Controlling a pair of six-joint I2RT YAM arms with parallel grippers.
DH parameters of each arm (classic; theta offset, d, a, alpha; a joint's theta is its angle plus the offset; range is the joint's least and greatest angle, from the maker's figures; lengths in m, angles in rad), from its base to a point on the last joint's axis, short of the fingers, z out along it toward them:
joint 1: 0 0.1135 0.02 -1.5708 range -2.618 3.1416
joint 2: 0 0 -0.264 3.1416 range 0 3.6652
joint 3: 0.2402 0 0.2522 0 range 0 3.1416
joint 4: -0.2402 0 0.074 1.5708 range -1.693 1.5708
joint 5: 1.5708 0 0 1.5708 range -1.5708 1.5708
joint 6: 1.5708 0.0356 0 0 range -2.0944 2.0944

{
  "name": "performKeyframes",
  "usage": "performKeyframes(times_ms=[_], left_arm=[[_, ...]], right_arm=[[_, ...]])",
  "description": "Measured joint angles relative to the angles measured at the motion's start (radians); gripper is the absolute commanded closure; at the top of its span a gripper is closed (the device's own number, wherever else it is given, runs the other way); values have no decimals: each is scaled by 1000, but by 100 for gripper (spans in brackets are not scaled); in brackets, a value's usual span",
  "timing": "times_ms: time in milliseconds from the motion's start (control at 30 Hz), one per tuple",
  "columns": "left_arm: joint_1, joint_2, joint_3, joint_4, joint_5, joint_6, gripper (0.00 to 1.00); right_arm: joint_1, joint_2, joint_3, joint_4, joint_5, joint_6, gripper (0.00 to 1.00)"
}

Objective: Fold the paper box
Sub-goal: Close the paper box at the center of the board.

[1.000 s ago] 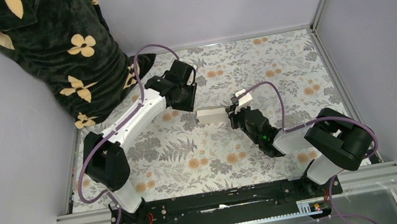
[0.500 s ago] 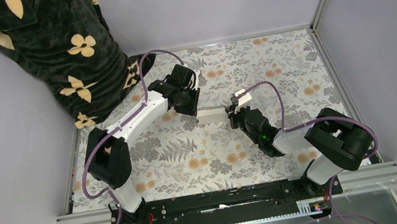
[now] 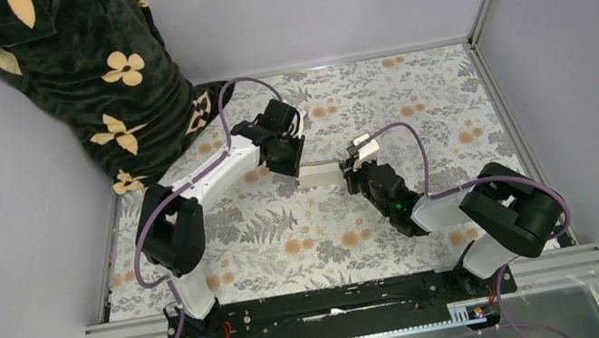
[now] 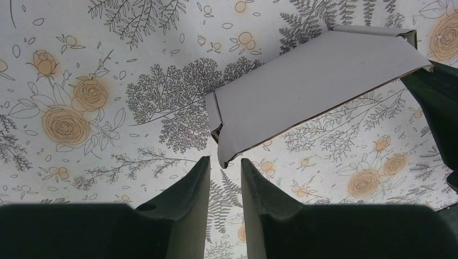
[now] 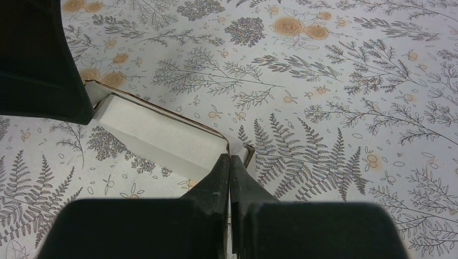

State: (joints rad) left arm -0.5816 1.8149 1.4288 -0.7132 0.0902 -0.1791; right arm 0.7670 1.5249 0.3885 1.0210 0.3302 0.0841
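Observation:
The paper box (image 3: 320,174) is a white, partly folded shell with brown cut edges, held in mid-table between both arms. My right gripper (image 3: 353,175) is shut on the thin wall at its right end (image 5: 229,156); the box (image 5: 162,135) stretches away to the left. My left gripper (image 3: 298,167) sits at the box's left end. In the left wrist view its jaws (image 4: 225,159) stand narrowly open, and the box's (image 4: 313,81) lowest corner dips just between the fingertips with a gap on each side.
A black cloth with yellow flowers (image 3: 77,68) hangs over the back left corner. Grey walls close the table on three sides. A metal rail (image 3: 345,299) runs along the near edge. Purple cables loop over both arms.
My left gripper has moved down, closer onto the box's left end, and its jaws have narrowed slightly. The right gripper and the box have stayed in place.

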Motion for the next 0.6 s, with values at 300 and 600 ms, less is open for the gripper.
performKeyframes(times_ms=[300, 600], left_arm=[[0, 0, 26, 10, -5, 15, 72], [0, 0, 27, 22, -8, 19, 82]], right_arm=[[0, 0, 0, 0, -2, 0, 100], [0, 0, 0, -1, -2, 0, 100]])
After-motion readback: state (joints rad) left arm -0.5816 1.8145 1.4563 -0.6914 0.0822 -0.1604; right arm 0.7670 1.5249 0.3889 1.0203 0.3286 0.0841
